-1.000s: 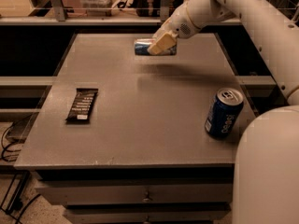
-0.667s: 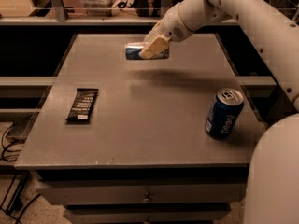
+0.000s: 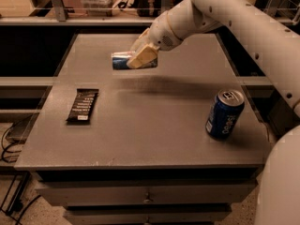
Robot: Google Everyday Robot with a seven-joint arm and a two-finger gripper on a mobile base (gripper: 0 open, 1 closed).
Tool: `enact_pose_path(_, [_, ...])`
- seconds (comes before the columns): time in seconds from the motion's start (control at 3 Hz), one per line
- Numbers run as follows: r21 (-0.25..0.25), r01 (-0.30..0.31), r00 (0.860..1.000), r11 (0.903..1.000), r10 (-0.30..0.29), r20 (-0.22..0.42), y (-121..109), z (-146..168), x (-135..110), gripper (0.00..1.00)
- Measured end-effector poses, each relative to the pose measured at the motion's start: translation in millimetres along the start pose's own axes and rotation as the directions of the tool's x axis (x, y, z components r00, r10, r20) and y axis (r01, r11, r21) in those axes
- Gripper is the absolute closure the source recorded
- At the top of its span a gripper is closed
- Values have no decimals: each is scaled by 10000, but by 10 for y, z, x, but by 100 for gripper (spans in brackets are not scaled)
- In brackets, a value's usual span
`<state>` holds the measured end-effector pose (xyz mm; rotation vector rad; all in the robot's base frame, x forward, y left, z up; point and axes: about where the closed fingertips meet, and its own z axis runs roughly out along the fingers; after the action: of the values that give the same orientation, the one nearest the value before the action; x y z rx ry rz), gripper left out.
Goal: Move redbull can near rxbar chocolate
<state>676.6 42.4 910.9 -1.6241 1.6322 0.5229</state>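
Observation:
My gripper (image 3: pixel 138 56) is shut on the redbull can (image 3: pixel 123 60), a slim blue-and-silver can held on its side above the far middle of the grey table (image 3: pixel 154 125). A shadow lies on the table under it. The rxbar chocolate (image 3: pixel 83 105), a flat black wrapper with white text lines, lies on the table's left side, in front of and to the left of the gripper.
A fatter dark-blue Pepsi can (image 3: pixel 224 113) stands upright at the table's right side. My white arm (image 3: pixel 243 18) reaches in from the upper right. Shelving and cables lie beyond the table's far and left edges.
My gripper has carried the redbull can leftward and slightly nearer, toward the rxbar chocolate. The Pepsi can and the bar have not moved.

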Motion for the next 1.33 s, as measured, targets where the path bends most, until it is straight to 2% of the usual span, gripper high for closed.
enact_pose_path(0.33, [-683, 270, 9996, 9973, -271, -3, 174, 195, -80, 100])
enact_pose_path(0.67, [-1346, 289, 9996, 9905, -276, 114, 376, 406, -148, 81])
enact_pose_path(1.0, [-1530, -82, 9993, 9882, 135, 338, 500, 567, -169, 58])
enact_pose_path(1.33, [-1450, -539, 9960, 9880, 635, 629, 520, 732, -165, 35])
